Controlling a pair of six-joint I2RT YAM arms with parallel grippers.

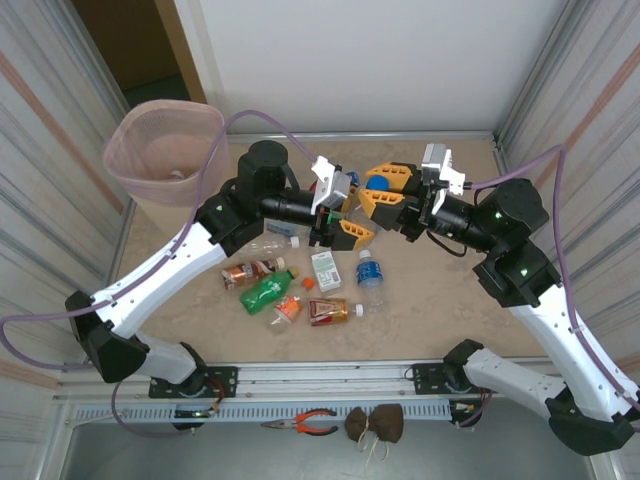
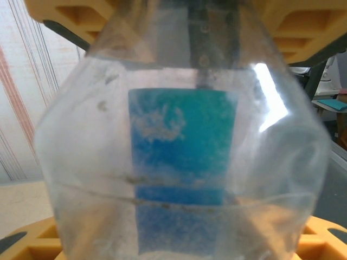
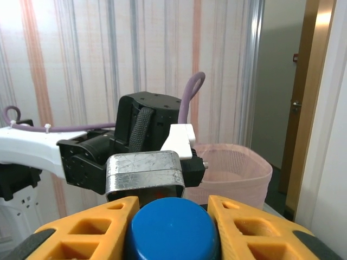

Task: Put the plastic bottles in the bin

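Above the middle of the table my two grippers meet on one clear plastic bottle (image 1: 377, 183) with a blue cap and blue label. My left gripper (image 1: 345, 212) is shut on its body (image 2: 181, 135), and the yellow fingers (image 2: 303, 27) press it from either side. My right gripper (image 1: 388, 188) stands round the blue cap (image 3: 173, 233), with a narrow gap at the right finger (image 3: 244, 222). Several more bottles lie on the table: green (image 1: 268, 293), brown (image 1: 250, 272), amber (image 1: 335, 312), and clear with a blue label (image 1: 369, 270). The pink-lined bin (image 1: 165, 150) stands at the far left.
A green-and-white carton (image 1: 325, 270) and a small clear bottle with an orange cap (image 1: 309, 284) lie among the bottles. Pliers (image 1: 315, 422) rest on the front rail. Striped walls close in both sides. The bin (image 3: 233, 168) shows behind the left wrist (image 3: 141, 135).
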